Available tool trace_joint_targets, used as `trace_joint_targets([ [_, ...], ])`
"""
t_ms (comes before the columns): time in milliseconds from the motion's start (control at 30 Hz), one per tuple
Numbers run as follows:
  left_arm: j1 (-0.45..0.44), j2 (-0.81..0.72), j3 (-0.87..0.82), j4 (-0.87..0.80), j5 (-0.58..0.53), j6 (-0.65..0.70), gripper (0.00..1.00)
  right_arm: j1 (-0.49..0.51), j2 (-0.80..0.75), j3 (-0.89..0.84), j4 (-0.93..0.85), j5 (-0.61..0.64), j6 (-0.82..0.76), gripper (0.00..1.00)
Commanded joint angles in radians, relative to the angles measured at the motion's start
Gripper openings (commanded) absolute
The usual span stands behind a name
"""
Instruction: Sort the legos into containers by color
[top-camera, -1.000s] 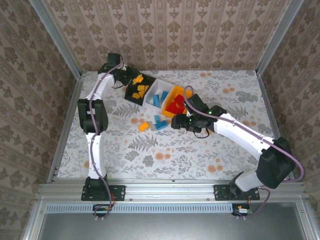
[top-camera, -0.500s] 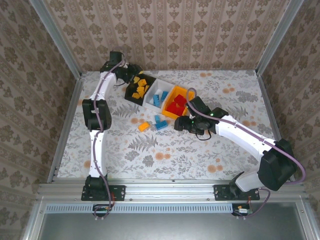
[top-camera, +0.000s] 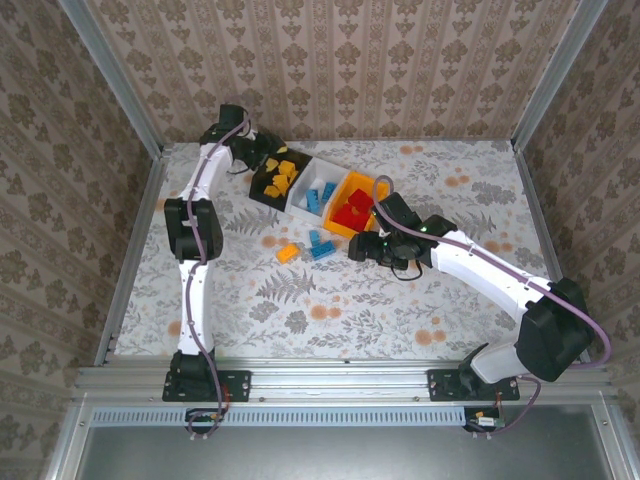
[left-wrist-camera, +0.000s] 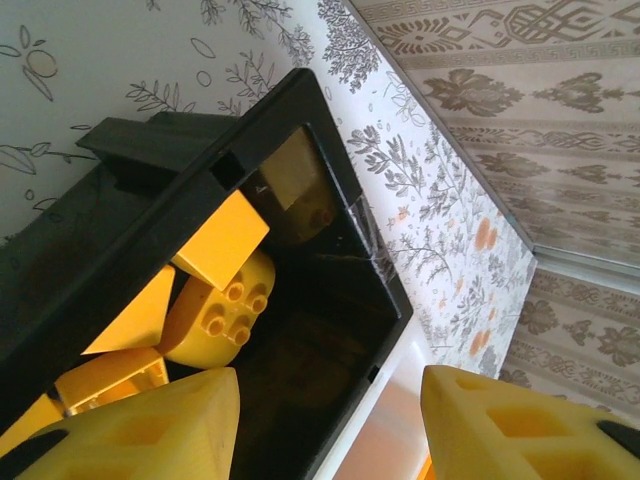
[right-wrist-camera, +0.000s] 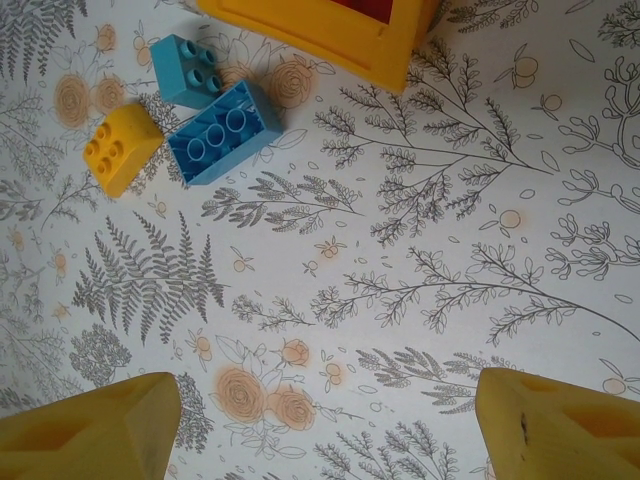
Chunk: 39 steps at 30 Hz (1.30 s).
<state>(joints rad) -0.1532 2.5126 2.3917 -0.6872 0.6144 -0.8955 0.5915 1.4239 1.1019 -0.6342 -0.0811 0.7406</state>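
Three bricks lie loose on the table (top-camera: 450, 300), near its middle and just on the near side of the row of bins: an orange-yellow brick (right-wrist-camera: 118, 148), a larger blue brick (right-wrist-camera: 225, 133) touching or almost touching it, and a smaller light-blue brick (right-wrist-camera: 188, 70) against the far side of the blue one. Everything else visible is already sorted. The black bin (top-camera: 258, 190), at the left end of the row toward the table's far left corner, holds a heap of yellow bricks (left-wrist-camera: 215, 310). The white bin (top-camera: 300, 207) in the middle holds blue bricks, and the orange-yellow bin (top-camera: 340, 225) at the right end holds red ones. By that reckoning the job is nearly done, with one yellow piece owed to the black bin and two blue pieces owed to the white one. The left gripper (left-wrist-camera: 330, 420) hangs over the black bin with its fingers parted and nothing between them, so it looks free for another piece. The right gripper (right-wrist-camera: 325, 430) hovers above bare table just right of the three loose bricks, beside the near corner of the orange-yellow bin, with its jaws spread wide and empty. It seems the better placed to take a blue brick next, though the two blue ones sit so close that lifting one could nudge its neighbour.
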Motion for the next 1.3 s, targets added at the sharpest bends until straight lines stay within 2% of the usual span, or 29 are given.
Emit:
trace_joint_targets([
  [0, 0.011, -0.078, 0.000, -0.058, -0.006, 0.085, 0.52, -0.002, -0.022, -0.019, 0.009, 0.008, 0.017, 0.79],
  [200, 0.007, -0.154, -0.041, -0.135, -0.037, 0.201, 0.53, -0.001, -0.014, -0.025, 0.033, -0.017, 0.013, 0.79],
  [500, 0.004, -0.366, -0.277, -0.121, -0.096, 0.340, 0.59, -0.001, 0.024, -0.002, 0.070, -0.060, -0.013, 0.80],
  [700, -0.018, -0.503, -0.402, -0.158, -0.145, 0.486, 0.61, 0.000, 0.072, 0.025, 0.094, -0.099, -0.025, 0.80],
  [1033, -0.123, -0.745, -0.733, -0.222, -0.288, 0.809, 0.74, 0.015, 0.158, 0.093, 0.094, -0.147, -0.050, 0.81],
  [1267, -0.238, -0.785, -0.933, -0.225, -0.392, 0.950, 0.82, 0.016, 0.172, 0.102, 0.093, -0.149, -0.049, 0.82],
])
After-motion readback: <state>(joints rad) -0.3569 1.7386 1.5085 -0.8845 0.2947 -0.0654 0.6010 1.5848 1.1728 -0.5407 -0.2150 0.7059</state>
